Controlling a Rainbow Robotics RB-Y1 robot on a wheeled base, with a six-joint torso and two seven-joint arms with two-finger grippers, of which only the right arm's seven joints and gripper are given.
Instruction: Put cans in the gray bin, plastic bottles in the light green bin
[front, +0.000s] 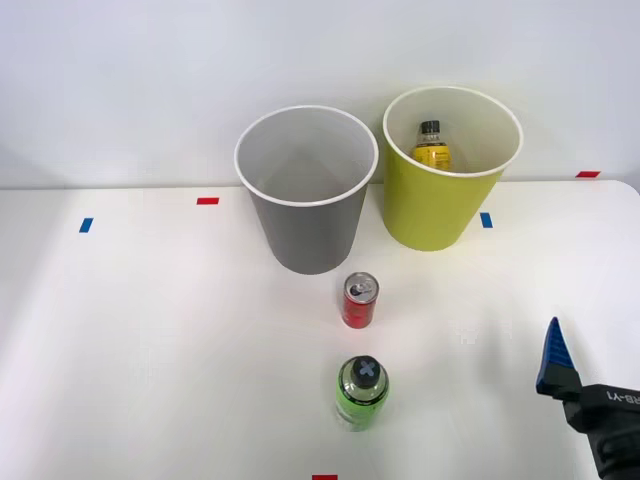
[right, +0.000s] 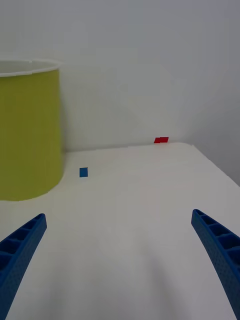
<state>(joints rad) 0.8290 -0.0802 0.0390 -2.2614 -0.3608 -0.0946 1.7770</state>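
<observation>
On the white desk, going from left to right in the front view, the gray bin stands upright a little left of centre in the upper half, its pale inside bare, so no can has gone into it. Just below and slightly right of it the red can stands upright on the desk, silver top up, near the bin it belongs in. Lower still, near the bottom centre, a green plastic bottle with a dark cap stands upright, apart from the can. Further right, in the upper part of the frame, the light green bin already holds the yellow-labelled bottle, its black cap pointing up, so that part of the sorting looks done. At the lower right corner the right claw hangs above bare desk, its blue ribbed fingers spread wide apart and holding nothing, well clear of both can and bottle; it seems placed ready to reach in for one of them.
</observation>
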